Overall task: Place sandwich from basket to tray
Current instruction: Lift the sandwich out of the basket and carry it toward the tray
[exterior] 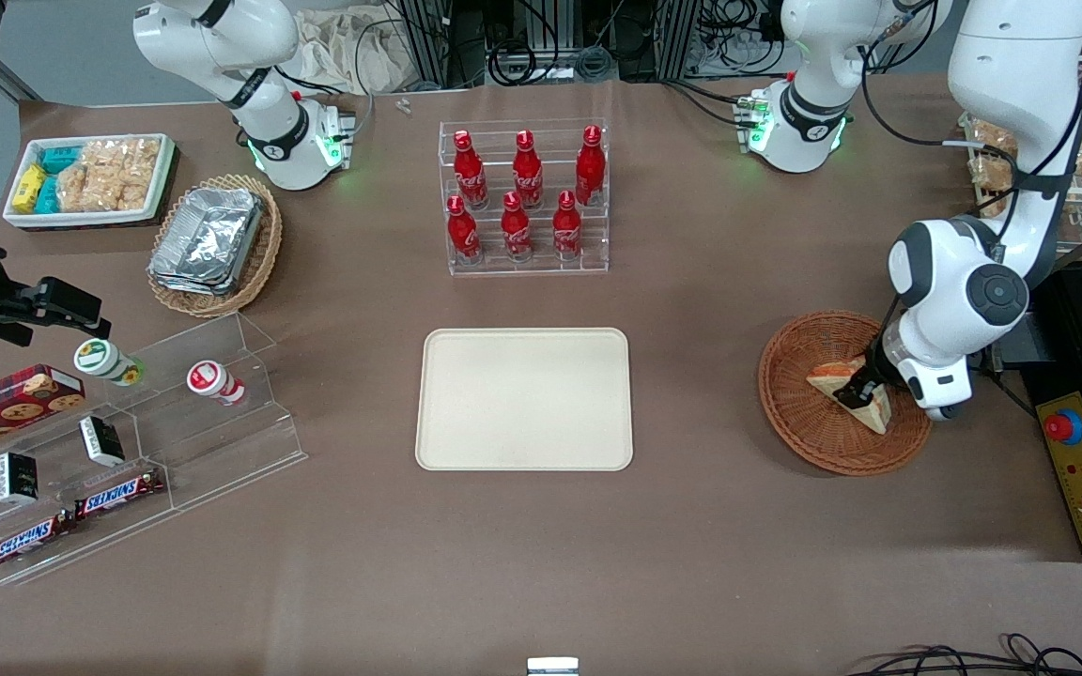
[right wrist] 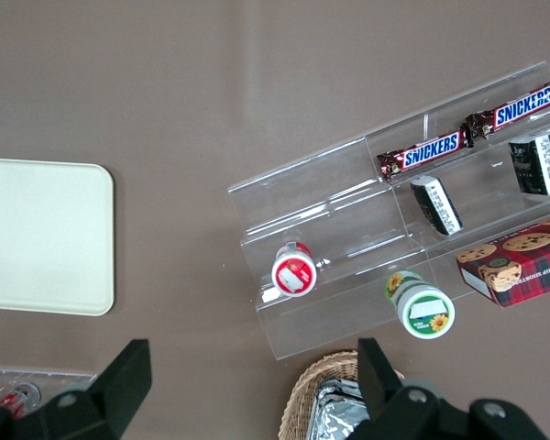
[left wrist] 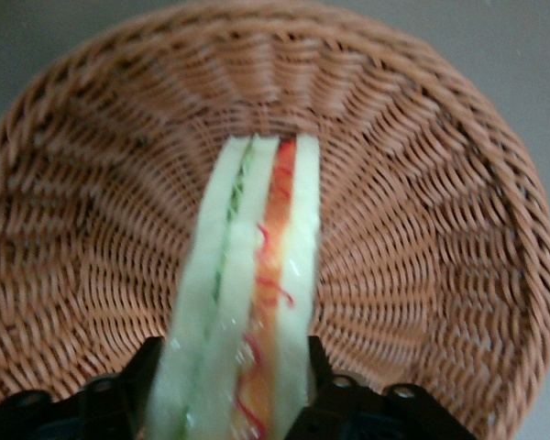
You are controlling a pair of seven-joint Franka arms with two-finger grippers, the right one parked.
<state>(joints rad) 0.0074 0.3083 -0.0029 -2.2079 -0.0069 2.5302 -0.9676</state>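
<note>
Claw (exterior: 858, 387): lowered into the basket at the working arm's end of the counter; its two fingers (left wrist: 139, 371) are seen beside the two bread faces of the sandwich, so the claw is judged to be closing on the sandwich.

Sandwich (exterior: 849, 390): on edge between the claw's fingers, not yet held, the layered side with green and orange-red filling turned toward the wrist camera. Whether its lower edge touches the weave or is just clear of it cannot be told.

Basket (exterior: 804, 413): directly under and around the claw; nothing but the sandwich is seen in it, and its woven floor and rim fill the wrist view.

Tray (exterior: 524, 399): well apart from the claw, toward the parked arm's end of the counter; nothing is seen on it.

Counter (exterior: 691, 526): a bare brown stretch lies between the claw and the tray.

Done: the approach is judged complete.

Left: the grasp, the lift out of the basket, the carry across the bare stretch to the tray, the setting down and the release are not yet done.

Stage: judged early, since the sandwich is within the basket's rim.
</note>
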